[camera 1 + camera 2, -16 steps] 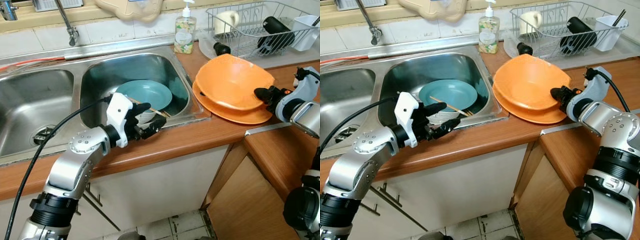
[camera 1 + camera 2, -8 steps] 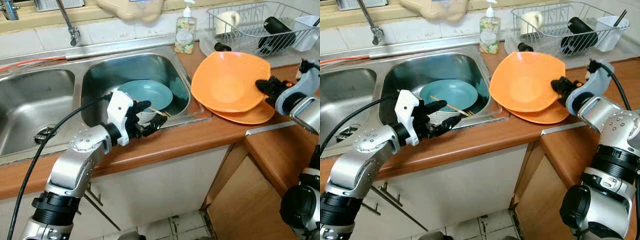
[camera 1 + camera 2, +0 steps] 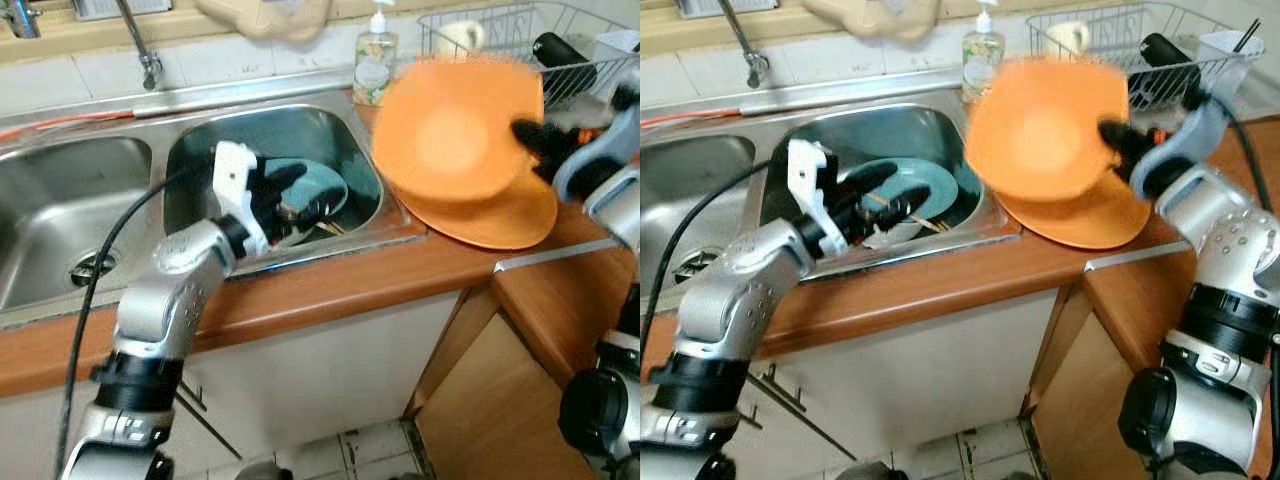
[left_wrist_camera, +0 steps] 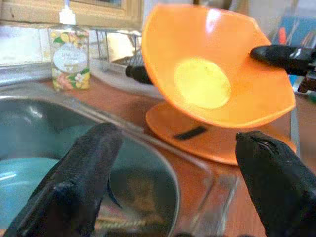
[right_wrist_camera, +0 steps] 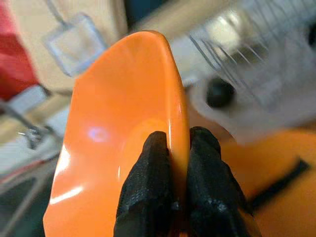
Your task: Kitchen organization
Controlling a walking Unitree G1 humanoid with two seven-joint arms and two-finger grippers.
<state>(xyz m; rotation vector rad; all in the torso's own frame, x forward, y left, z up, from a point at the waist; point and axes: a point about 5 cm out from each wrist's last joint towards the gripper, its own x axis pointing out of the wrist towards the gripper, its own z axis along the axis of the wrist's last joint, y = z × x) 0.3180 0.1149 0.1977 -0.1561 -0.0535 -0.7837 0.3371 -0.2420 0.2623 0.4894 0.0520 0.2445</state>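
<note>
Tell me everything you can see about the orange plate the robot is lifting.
The lifted orange plate is a glossy, rounded-square dish, plastic by its look, with a shallow paler centre. The right gripper pinches its rim between both fingers. It is tilted steeply, hollow side facing the sink, in the air above a second orange plate lying on the wooden counter. It is motion-blurred.

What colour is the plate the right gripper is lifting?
Orange; the plate shows best in the left wrist view.
</note>
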